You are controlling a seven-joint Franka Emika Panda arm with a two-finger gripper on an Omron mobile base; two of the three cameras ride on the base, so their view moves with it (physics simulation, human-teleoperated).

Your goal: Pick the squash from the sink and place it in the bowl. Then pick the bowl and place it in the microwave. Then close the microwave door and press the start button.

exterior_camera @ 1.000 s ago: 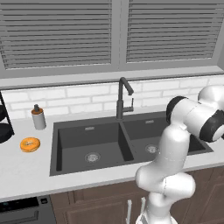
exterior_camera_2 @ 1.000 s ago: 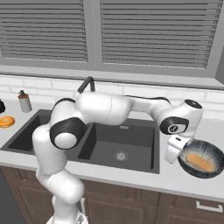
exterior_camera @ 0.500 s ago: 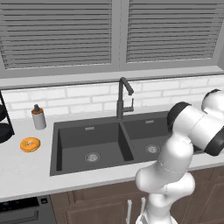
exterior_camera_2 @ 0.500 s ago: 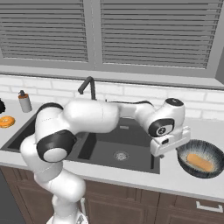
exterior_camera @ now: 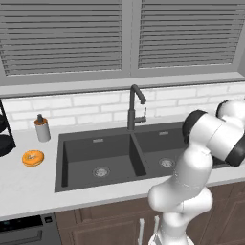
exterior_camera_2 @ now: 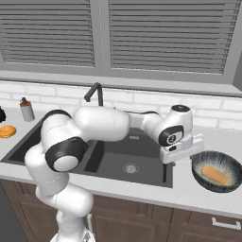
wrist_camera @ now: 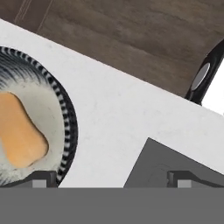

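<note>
The tan-orange squash [exterior_camera_2: 216, 175] lies inside the dark patterned bowl [exterior_camera_2: 234, 166], which stands on the counter just right of the sink [exterior_camera_2: 142, 158]. My gripper [exterior_camera_2: 182, 158] hangs open over the counter strip between the sink's right edge and the bowl, left of the bowl and holding nothing. In the hand view the bowl's striped rim [wrist_camera: 68, 127] and the squash [wrist_camera: 19, 135] sit at the left. A sink corner [wrist_camera: 166, 166] shows at the lower right. The two fingertips [wrist_camera: 43, 178] stand wide apart above bare counter.
A tall dark faucet [exterior_camera: 135, 107] rises behind the double sink [exterior_camera: 119, 153]. On the left counter lie an orange donut [exterior_camera: 33, 157] and a small bottle [exterior_camera: 42, 128]. Brown cabinet fronts [wrist_camera: 131, 39] run below the counter edge. My white arm [exterior_camera_2: 99, 125] reaches across the sink.
The hand has swung left and slightly up, from above the bowl to the counter strip beside the sink. The squash stays in the bowl. The jaws stay open.
</note>
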